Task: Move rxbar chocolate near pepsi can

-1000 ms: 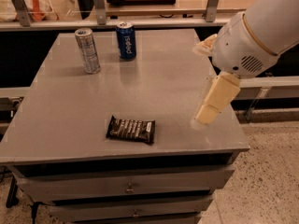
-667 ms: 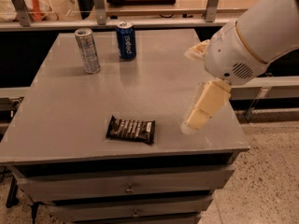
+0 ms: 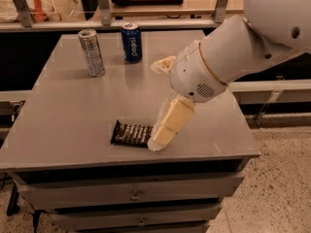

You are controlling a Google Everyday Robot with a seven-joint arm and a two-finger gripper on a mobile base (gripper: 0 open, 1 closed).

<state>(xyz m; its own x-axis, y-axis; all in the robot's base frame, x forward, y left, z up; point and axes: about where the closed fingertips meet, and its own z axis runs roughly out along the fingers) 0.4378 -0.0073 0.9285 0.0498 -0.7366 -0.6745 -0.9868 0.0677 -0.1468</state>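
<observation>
We locate the rxbar chocolate (image 3: pixel 129 133) lying flat on the grey table (image 3: pixel 68 106), near the front edge and roughly midway along it. The gripper (image 3: pixel 157 141), on the robot's 1 arm, angles down toward 7 o'clock with its tip at the bar's right end. We cannot tell whether the tip touches the bar or sits just above it, but the gripper is apart. From the tip, the bulk of the bar lies at 9 o'clock. The bar's long axis runs 9 to 3 o'clock, nearly parallel to the front edge. The pepsi can (image 3: pixel 131 41) stands upright at 12 o'clock from the bar, well apart from it, near the far edge. A silver can (image 3: pixel 92 52) stands at 9 o'clock from the pepsi can, near it but not touching. We judge that the path toward 12 o'clock crosses bare tabletop only. The front edge at 6 o'clock is close to the bar, so we advise against any push in that direction.
</observation>
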